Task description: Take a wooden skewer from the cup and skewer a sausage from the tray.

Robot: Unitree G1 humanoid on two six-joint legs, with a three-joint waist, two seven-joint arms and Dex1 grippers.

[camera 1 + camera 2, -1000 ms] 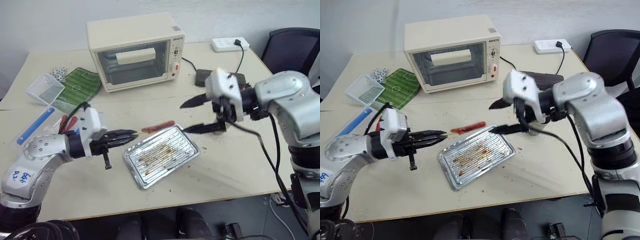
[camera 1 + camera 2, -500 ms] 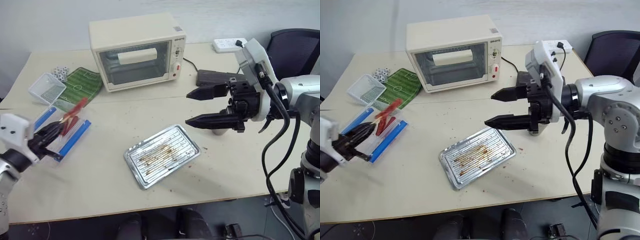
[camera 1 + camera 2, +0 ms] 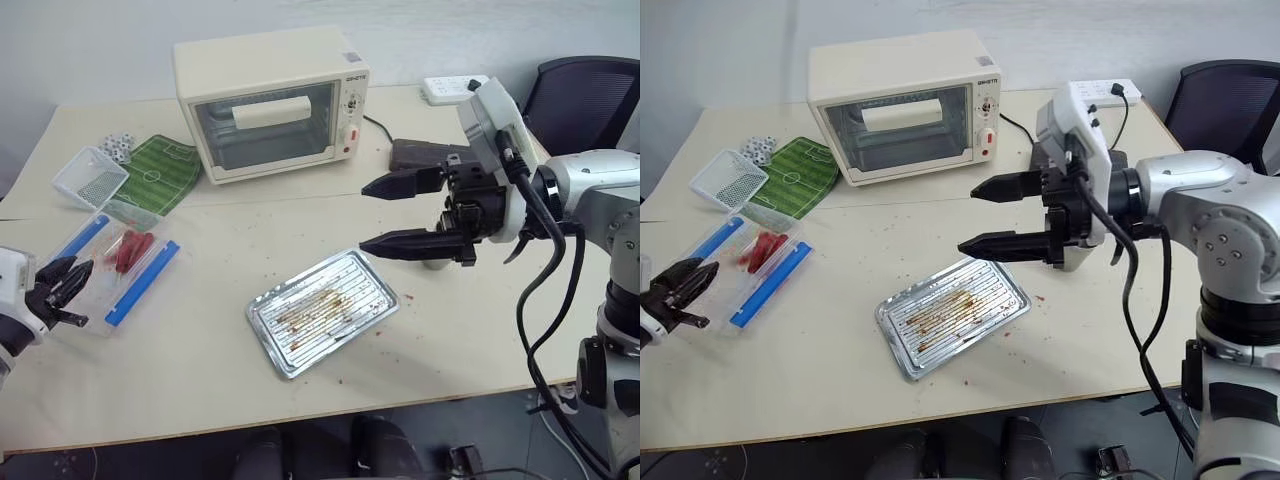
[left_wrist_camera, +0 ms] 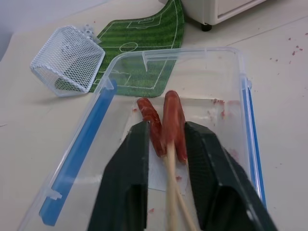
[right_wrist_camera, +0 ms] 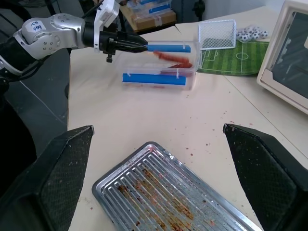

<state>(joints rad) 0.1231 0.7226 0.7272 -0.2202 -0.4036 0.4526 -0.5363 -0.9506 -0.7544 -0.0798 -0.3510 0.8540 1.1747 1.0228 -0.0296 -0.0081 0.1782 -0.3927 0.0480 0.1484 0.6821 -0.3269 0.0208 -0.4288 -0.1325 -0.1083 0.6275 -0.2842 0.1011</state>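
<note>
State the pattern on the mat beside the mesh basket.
A green striped football pitch with white lines on the mat, clearest in the left wrist view.

Cup: mostly hidden behind right gripper; only a pale base shows. Skewers: lower ends cut by left wrist view's edge, so any grip is unclear. Small balls: probably toy footballs, too small to confirm.

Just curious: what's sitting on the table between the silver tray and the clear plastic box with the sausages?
Nothing; bare tabletop separates the tray from the box, seen from the head views.
</note>
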